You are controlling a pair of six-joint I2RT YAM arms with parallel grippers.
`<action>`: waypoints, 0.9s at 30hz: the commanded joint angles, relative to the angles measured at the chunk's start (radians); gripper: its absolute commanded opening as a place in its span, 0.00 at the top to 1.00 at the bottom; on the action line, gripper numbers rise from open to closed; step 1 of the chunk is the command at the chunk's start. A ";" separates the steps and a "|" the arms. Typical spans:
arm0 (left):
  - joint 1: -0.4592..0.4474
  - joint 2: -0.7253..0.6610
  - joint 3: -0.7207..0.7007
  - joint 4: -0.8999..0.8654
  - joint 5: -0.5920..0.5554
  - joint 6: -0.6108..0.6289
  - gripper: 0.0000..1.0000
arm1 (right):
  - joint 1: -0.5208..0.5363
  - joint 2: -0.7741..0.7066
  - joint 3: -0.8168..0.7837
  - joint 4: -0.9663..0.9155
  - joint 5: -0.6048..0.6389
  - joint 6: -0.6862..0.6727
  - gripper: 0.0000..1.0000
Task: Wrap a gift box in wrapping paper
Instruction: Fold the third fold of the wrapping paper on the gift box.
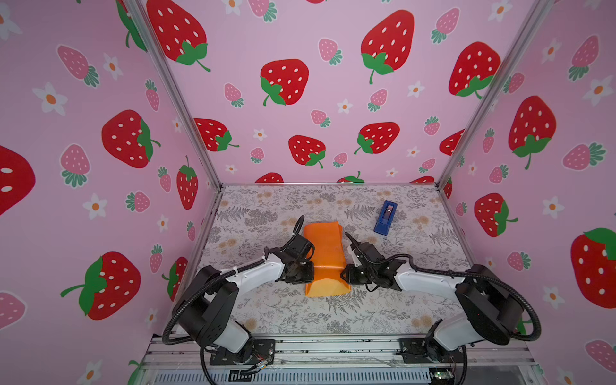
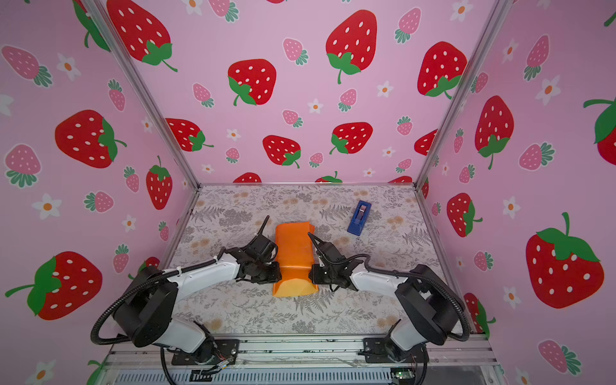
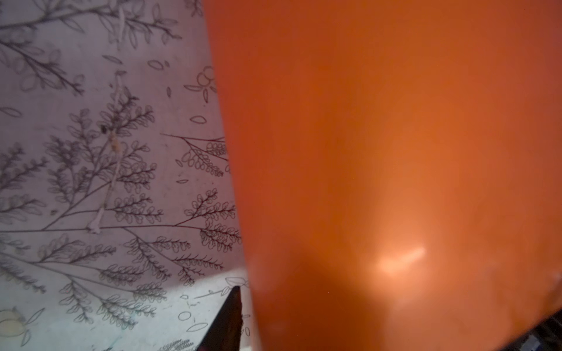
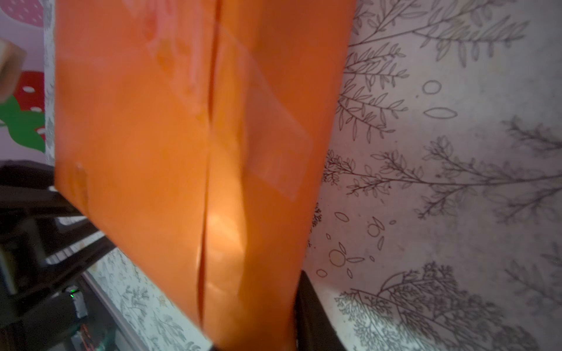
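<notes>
The paper [image 1: 325,253] is gleaming plain bright orange. The cover [image 1: 266,206] is showing grey ferns and tan blossoms on a pale ground. The walls [image 1: 300,40] are displaying red and pink strawberries, green leaves and white flowers on pink. The dispenser [image 1: 385,218] is showing blue. The 2 arms [image 1: 253,271] are showing white and black.

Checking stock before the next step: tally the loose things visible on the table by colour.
Orange: 1, the wrapping paper, folded into a parcel.
Blue: 1, the tape dispenser.
Total: 2; the gift box is not visible.
</notes>
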State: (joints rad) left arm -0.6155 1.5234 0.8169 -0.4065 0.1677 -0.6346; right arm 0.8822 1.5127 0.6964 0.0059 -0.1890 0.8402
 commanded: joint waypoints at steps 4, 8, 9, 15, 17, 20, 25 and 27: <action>-0.003 0.037 0.034 0.013 -0.065 0.035 0.80 | 0.016 0.019 0.002 0.028 0.095 0.049 0.94; 0.006 0.073 0.099 -0.006 -0.083 0.103 0.89 | 0.017 0.026 0.002 0.055 0.134 0.079 1.00; 0.008 0.082 0.113 -0.008 -0.085 0.117 0.91 | 0.017 0.026 0.003 0.062 0.143 0.083 1.00; 0.026 0.124 0.173 -0.010 -0.073 0.190 0.96 | 0.017 0.029 0.029 0.058 0.191 0.086 1.00; 0.026 0.125 0.187 -0.030 -0.081 0.197 0.84 | 0.017 0.016 0.035 0.037 0.196 0.084 0.94; 0.026 0.110 0.171 -0.051 -0.094 0.186 0.70 | 0.017 -0.004 0.040 0.006 0.190 0.074 0.77; 0.027 0.102 0.115 -0.024 -0.098 0.165 0.65 | 0.017 -0.013 0.031 0.016 0.171 0.080 0.62; 0.026 0.111 0.105 -0.012 -0.098 0.162 0.66 | 0.017 -0.004 0.031 0.027 0.170 0.079 0.60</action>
State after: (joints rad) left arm -0.5907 1.6440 0.9421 -0.4164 0.0875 -0.4664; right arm 0.8948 1.5208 0.7136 0.0368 -0.0265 0.9043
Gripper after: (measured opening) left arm 0.341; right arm 0.400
